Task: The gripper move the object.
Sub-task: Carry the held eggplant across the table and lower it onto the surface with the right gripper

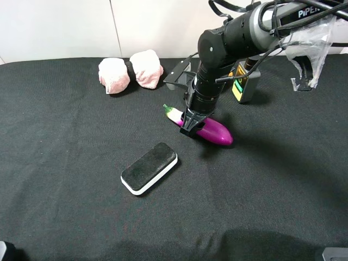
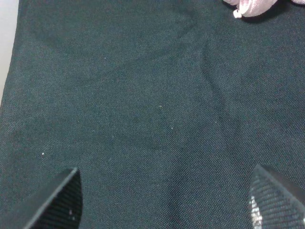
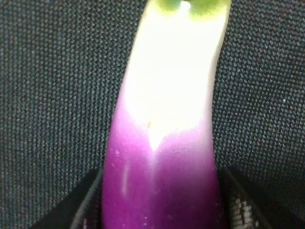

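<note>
The purple eggplant point(image 1: 217, 132) lies slanted on the black cloth right of centre, its white end and green stem pointing to the back left. My right gripper point(image 1: 191, 126) comes down on its middle, shut on it. In the right wrist view the eggplant point(image 3: 167, 119) fills the gap, with a black finger point(image 3: 88, 205) pressed against each side. I cannot tell whether it rests on the cloth or is slightly raised. My left gripper point(image 2: 162, 200) is open over bare black cloth, its fingertips point(image 2: 57, 200) wide apart. It does not show in the high view.
A white eraser block with a black top point(image 1: 149, 168) lies front left of the eggplant. A pink cloth bundle point(image 1: 130, 72) sits at the back left and also shows in the left wrist view point(image 2: 252, 5). A small yellow-green device point(image 1: 243, 87) is behind the right arm, and clear plastic hangs from the arm.
</note>
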`<state>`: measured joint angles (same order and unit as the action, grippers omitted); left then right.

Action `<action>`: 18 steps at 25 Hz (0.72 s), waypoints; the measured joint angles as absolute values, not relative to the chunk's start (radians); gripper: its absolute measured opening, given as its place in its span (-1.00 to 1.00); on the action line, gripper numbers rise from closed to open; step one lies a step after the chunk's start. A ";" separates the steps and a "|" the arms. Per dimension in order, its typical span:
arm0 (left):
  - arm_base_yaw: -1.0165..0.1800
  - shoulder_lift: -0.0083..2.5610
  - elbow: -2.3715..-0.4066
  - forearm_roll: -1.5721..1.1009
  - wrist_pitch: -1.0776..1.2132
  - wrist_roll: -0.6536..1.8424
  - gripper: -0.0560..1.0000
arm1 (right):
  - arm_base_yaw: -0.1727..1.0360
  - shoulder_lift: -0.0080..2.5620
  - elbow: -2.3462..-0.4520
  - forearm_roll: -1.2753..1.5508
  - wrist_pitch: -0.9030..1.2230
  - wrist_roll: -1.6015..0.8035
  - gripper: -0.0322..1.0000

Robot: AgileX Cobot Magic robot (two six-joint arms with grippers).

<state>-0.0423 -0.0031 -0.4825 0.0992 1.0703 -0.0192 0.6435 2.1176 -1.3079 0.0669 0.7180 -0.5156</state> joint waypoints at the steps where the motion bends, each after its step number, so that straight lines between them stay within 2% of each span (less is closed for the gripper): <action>1: -0.042 -0.003 -0.483 0.099 1.070 -0.019 0.44 | 0.644 2.118 -1.308 0.067 0.719 -0.516 -0.21; 18: -0.042 -0.003 -0.483 0.099 1.070 -0.019 0.44 | 0.644 2.086 -1.343 0.064 0.787 -0.516 -0.21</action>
